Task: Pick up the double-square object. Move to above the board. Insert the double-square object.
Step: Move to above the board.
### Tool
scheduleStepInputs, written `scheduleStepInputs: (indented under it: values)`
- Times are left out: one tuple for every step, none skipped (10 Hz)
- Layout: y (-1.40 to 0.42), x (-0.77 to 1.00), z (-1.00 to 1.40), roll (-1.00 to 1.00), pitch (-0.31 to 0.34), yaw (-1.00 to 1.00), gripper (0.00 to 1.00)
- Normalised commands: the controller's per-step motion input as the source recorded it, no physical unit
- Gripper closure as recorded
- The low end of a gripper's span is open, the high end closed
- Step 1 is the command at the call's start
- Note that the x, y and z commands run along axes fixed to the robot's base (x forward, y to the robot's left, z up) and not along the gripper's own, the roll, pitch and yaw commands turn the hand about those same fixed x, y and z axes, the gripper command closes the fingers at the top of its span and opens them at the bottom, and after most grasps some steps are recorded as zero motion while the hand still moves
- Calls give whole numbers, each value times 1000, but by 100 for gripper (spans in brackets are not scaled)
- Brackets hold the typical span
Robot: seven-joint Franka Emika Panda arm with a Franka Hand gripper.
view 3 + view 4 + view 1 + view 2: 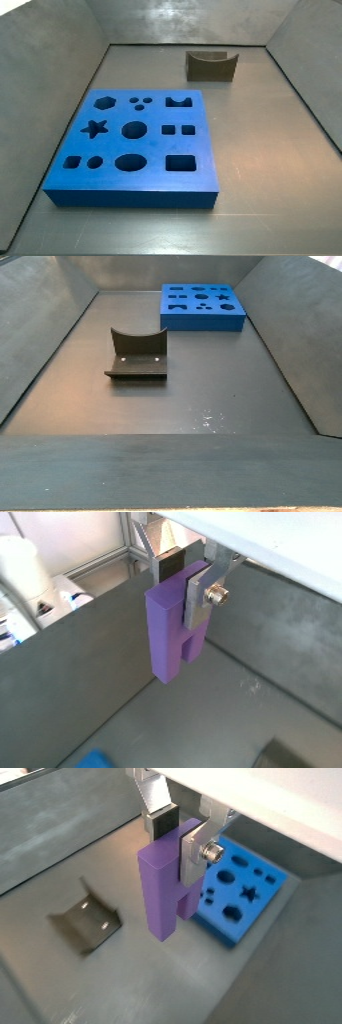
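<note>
Grey matte floor (254, 130) with sloped grey walls fills both side views; I see neither arm nor gripper in them.

Wrist views: the gripper (187, 574) hangs above the floor, its flat silver finger plates (203, 594) with dark pads clamped on the upper end of the double-square object (171, 627), a tall, slim light-purple block. The block hangs upright below the fingers, clear of the floor. Its faces are smooth and matte; a lengthwise groove on one face splits the lower part into two joined square posts. I see the same piece (166, 886) in the second wrist picture, with the gripper (183, 830) closed on its top.

The board (134, 148), a large thick blue rectangular slab, lies flat on the floor. Its cut-outs include a star, circles, squares, a hexagon and ovals. In a wrist view the board (241, 893) shows partly behind the purple block, lower and off to the side.

The fixture (135, 356), a dark L-shaped bracket on a base plate, stands on the floor well apart from the board (202, 307); it also shows as a dark notched piece (211, 65) beyond the board's far end.
</note>
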Motion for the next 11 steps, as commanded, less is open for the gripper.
scheduleStepInputs:
  values:
    - [-1000,464,-78,-12,97,6,100]
    - [-1000,477,-78,-14,78,9,100]
    - [-1000,485,-77,-5,65,7,100]
    - [-1000,493,-75,-20,52,6,100]
    - [-1000,503,-76,2,38,8,100]
    - [-1000,520,-76,6,36,14,100]
    - [-1000,552,-75,15,32,11,100]
    - [-967,554,-77,36,31,9,100]
    - [-769,469,-63,49,33,3,100]
    - [-321,247,-23,70,35,10,100]
    - [-185,164,-6,72,35,6,100]
